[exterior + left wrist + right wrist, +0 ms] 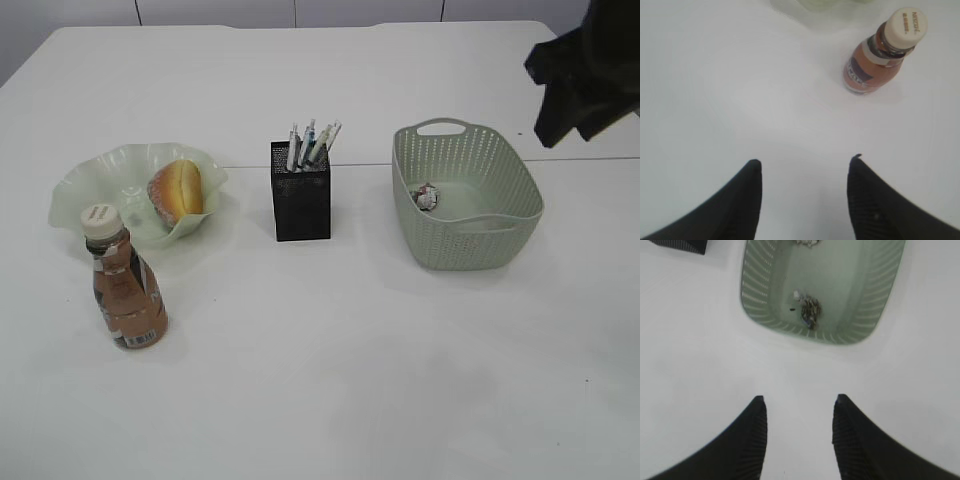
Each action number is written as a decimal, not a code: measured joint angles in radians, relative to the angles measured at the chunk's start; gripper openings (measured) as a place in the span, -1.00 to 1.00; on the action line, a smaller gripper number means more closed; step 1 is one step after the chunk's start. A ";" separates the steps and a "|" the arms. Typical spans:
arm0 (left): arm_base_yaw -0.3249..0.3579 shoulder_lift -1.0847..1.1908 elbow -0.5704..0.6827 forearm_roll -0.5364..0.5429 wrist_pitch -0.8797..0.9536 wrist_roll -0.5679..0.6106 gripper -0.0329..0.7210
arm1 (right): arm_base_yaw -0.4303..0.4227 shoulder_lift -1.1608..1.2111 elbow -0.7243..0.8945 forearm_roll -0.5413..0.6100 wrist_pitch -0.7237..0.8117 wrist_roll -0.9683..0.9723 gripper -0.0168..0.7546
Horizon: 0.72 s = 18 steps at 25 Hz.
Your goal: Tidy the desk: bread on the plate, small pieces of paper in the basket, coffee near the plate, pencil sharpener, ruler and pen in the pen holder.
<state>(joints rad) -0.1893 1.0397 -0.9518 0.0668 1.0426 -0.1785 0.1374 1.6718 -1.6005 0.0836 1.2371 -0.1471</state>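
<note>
1. While the bread roll (177, 190) lies on the wavy green plate (75, 195), the coffee bottle (124, 285) stands upright just in front of it.
2. Pens (310, 145) fill the black mesh pen holder (301, 196).
3. Crumpled paper (426, 196) sits inside the green basket (505, 175).
4. The left gripper (805, 167) and right gripper (800, 402) hover spread apart, empty.
</note>
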 joint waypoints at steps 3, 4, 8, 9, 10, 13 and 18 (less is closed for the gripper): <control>0.000 -0.049 0.000 0.037 0.032 -0.062 0.11 | 0.000 -0.126 0.137 -0.023 0.000 -0.002 -0.12; 0.000 -0.069 0.000 0.050 0.038 -0.085 0.11 | 0.000 -0.170 0.187 -0.030 0.000 -0.002 -0.12; 0.000 -0.149 0.000 0.073 0.070 -0.130 0.10 | 0.000 -0.337 0.358 -0.042 -0.017 -0.004 -0.12; 0.000 -0.167 0.000 0.073 0.086 -0.134 0.10 | 0.000 -0.374 0.391 -0.044 -0.019 -0.004 -0.12; 0.000 -0.181 0.000 0.073 0.100 -0.135 0.10 | 0.000 -0.421 0.416 -0.046 -0.021 -0.004 -0.12; 0.000 -0.222 0.000 0.073 0.129 -0.138 0.16 | 0.000 -0.558 0.483 -0.063 -0.022 -0.002 -0.12; 0.000 -0.282 0.000 0.073 0.149 -0.138 0.25 | 0.000 -0.796 0.580 -0.063 -0.045 0.071 -0.12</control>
<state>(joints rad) -0.1893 0.7574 -0.9518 0.1398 1.1912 -0.3169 0.1374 0.8759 -1.0205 0.0207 1.1926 -0.0762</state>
